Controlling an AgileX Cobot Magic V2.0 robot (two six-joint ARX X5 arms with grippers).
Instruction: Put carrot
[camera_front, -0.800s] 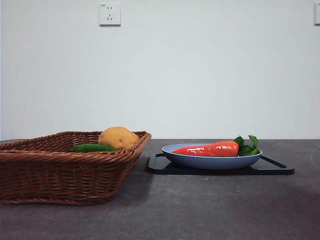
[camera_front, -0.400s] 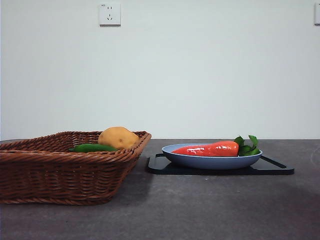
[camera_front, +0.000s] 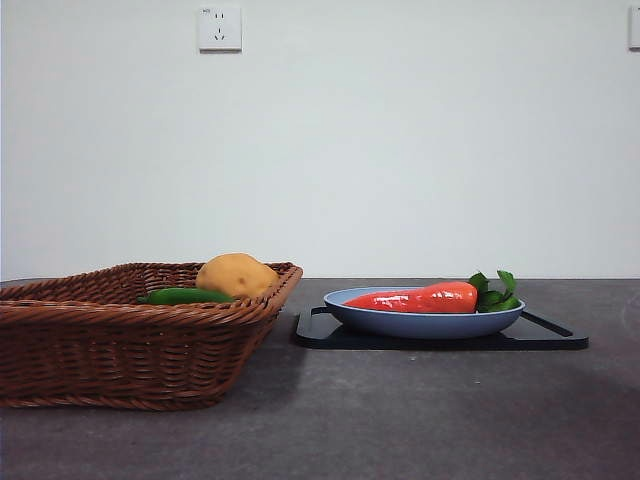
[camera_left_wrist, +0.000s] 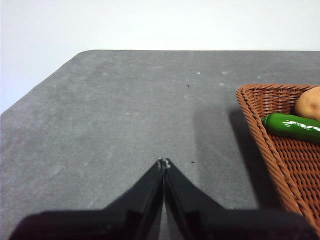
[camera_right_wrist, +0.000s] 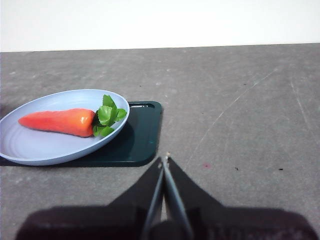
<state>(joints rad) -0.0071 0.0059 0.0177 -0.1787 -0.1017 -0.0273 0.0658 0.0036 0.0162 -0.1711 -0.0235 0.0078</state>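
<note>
The glossy red-orange carrot (camera_front: 420, 298) (camera_right_wrist: 57, 122) with its green leafy top (camera_right_wrist: 107, 118) lies on its side in the blue plate (camera_front: 400, 322) (camera_right_wrist: 30, 147). My right gripper (camera_right_wrist: 164, 159) is shut with nothing in it, hovering over bare table beside the plate's dark tray (camera_right_wrist: 137, 135). Far from the carrot, my left gripper (camera_left_wrist: 163, 162) is also shut and empty, over the table beside the wicker basket (camera_left_wrist: 280, 150). Neither gripper shows in the front view.
The brown wicker basket (camera_front: 120, 340) stands left of the plate and holds a tan potato (camera_front: 236, 274) (camera_left_wrist: 310, 102) and a slim green vegetable (camera_front: 185, 296) (camera_left_wrist: 292, 126). The plate rests on a dark tray (camera_front: 540, 338). A table corner (camera_left_wrist: 85, 55) lies beyond the left gripper.
</note>
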